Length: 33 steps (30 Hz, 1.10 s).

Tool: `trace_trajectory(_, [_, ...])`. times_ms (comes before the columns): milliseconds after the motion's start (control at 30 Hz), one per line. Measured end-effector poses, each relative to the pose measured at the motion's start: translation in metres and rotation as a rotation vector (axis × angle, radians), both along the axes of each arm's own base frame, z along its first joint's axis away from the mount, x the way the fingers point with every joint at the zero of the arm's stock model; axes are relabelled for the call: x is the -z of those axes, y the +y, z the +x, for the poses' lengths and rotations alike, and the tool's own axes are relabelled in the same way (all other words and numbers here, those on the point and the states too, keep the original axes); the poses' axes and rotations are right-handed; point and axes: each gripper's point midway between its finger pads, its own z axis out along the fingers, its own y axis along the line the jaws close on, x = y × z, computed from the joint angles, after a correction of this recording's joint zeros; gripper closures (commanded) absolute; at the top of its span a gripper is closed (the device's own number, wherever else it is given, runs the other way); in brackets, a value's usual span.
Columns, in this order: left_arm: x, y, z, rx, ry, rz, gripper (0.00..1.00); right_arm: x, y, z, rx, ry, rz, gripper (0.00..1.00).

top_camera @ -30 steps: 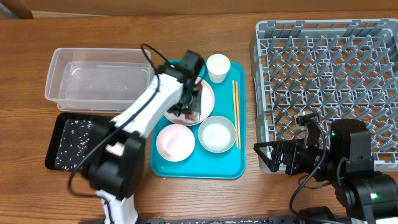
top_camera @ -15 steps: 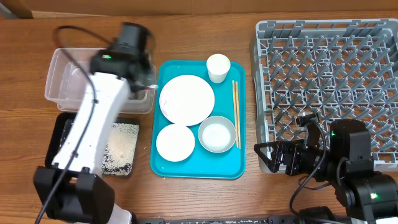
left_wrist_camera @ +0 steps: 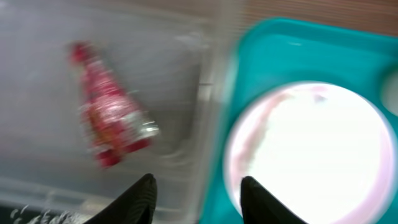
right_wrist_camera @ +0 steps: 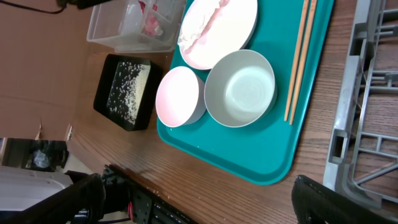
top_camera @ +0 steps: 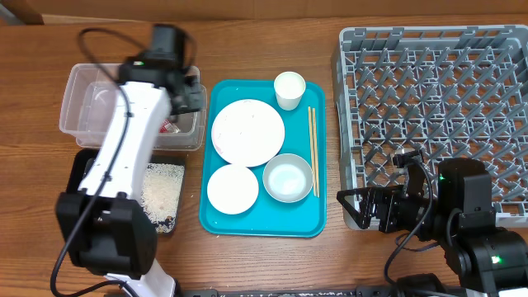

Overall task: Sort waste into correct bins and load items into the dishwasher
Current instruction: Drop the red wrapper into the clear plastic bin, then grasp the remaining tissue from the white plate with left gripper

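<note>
Sauce packet (left_wrist_camera: 109,121), red and white, lying loose on the floor of the clear tub (top_camera: 82,107). Left end effector (left_wrist_camera: 198,200) above the tub wall that adjoins the teal tray (top_camera: 264,223), jaws parted, empty. Large plate (top_camera: 247,132) on that tray. Right end effector (right_wrist_camera: 208,199) spread wide, empty, near the dish rack (top_camera: 429,107) on the wooden surface (top_camera: 33,247).
</note>
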Motion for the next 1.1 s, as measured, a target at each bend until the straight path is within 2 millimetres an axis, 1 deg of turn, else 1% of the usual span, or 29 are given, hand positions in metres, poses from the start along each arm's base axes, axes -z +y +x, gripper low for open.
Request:
trace_trajectory(67, [0.0,-0.031,0.003,0.116,-0.027,0.017,0.4,0.0,0.0,0.0,0.001,0.0,-0.001,0.02])
trace_trajectory(133, [0.003,-0.055,0.006,0.195,-0.053,0.032,0.39,0.001,-0.001,0.001,0.005,-0.001,-0.006,0.02])
trace_trajectory(200, [0.014,-0.073,0.009,0.247,-0.05,0.044,0.39,0.001,-0.002,0.001,0.009,-0.001,-0.01,0.02])
trace_trajectory(267, [0.039,-0.079,0.011,0.271,-0.006,0.064,0.38,0.002,-0.002,0.001,0.012,0.0,-0.014,0.02])
trace_trajectory(367, [0.084,-0.08,0.011,0.284,0.088,0.08,0.42,0.002,-0.003,0.002,0.014,-0.001,-0.017,0.01])
trace_trajectory(400, [0.101,-0.08,0.007,0.293,0.129,0.082,0.45,0.002,-0.003,0.002,0.015,-0.001,-0.018,0.01])
trace_trajectory(433, [0.116,-0.08,0.002,0.299,0.17,0.081,0.51,0.002,-0.003,0.002,0.015,-0.001,-0.018,0.01])
trace_trajectory(467, [0.126,-0.08,-0.001,0.3,0.196,0.078,0.62,0.002,-0.003,0.002,0.015,-0.002,-0.018,0.01])
trace_trajectory(533, [0.142,-0.081,-0.011,0.313,0.254,0.068,0.92,0.002,-0.003,0.002,0.015,-0.002,-0.018,0.01])
trace_trajectory(567, [0.145,-0.08,-0.016,0.32,0.278,0.069,0.96,0.002,-0.003,0.002,0.016,-0.001,-0.019,0.01])
trace_trajectory(700, [0.135,-0.079,-0.034,0.309,0.362,0.05,0.96,0.002,-0.003,0.002,0.017,-0.002,-0.02,0.01])
trace_trajectory(767, [0.122,-0.076,-0.04,0.283,0.395,0.048,0.96,0.002,-0.003,0.002,0.017,-0.002,-0.02,0.01])
trace_trajectory(833, [0.098,-0.073,-0.038,0.244,0.377,0.04,0.96,0.002,-0.003,0.002,0.016,-0.002,-0.02,0.01])
trace_trajectory(900, [0.066,-0.065,-0.031,0.199,0.309,0.03,0.96,0.002,-0.003,0.002,0.017,-0.002,-0.02,0.01])
trace_trajectory(967, [0.027,-0.046,-0.022,0.125,0.211,0.028,0.96,0.002,-0.003,0.002,0.017,-0.002,-0.02,0.01])
trace_trajectory(1000, [0.009,-0.032,-0.019,0.078,0.162,0.031,0.96,0.002,-0.003,0.002,0.016,-0.002,-0.02,0.01])
trace_trajectory(1033, [-0.009,-0.014,-0.015,0.017,0.11,0.037,0.96,0.002,-0.003,0.002,0.017,-0.003,-0.02,0.01])
trace_trajectory(1067, [-0.023,0.003,-0.012,-0.039,0.073,0.043,0.93,0.002,-0.003,0.002,0.017,-0.002,-0.02,0.01])
trace_trajectory(1100, [-0.032,0.021,-0.01,-0.093,0.045,0.048,0.83,0.002,-0.003,0.002,0.017,-0.002,-0.02,0.01])
